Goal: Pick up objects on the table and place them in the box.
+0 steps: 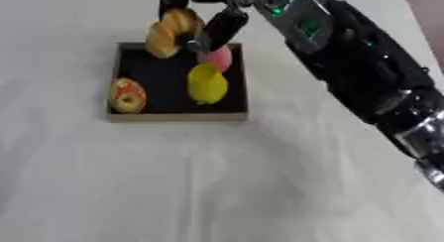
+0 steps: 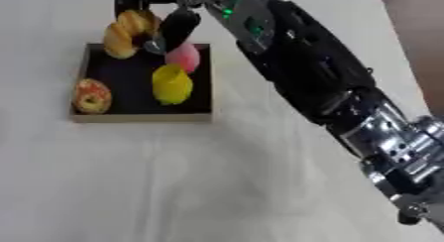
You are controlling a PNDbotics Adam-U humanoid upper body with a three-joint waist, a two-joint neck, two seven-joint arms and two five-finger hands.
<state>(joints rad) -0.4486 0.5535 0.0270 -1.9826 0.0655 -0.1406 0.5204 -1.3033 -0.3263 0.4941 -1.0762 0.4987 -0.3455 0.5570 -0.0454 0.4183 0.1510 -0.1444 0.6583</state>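
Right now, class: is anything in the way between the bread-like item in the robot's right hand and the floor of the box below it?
Nothing visible blocks it. The right hand holds the golden bread-like item over the far left corner of the box, where the black floor looks bare. The pink fruit, yellow fruit and red-yellow doughnut lie elsewhere.

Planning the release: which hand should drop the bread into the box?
Right. The right hand is curled round the bread, directly over the box. The left hand shows in no view.
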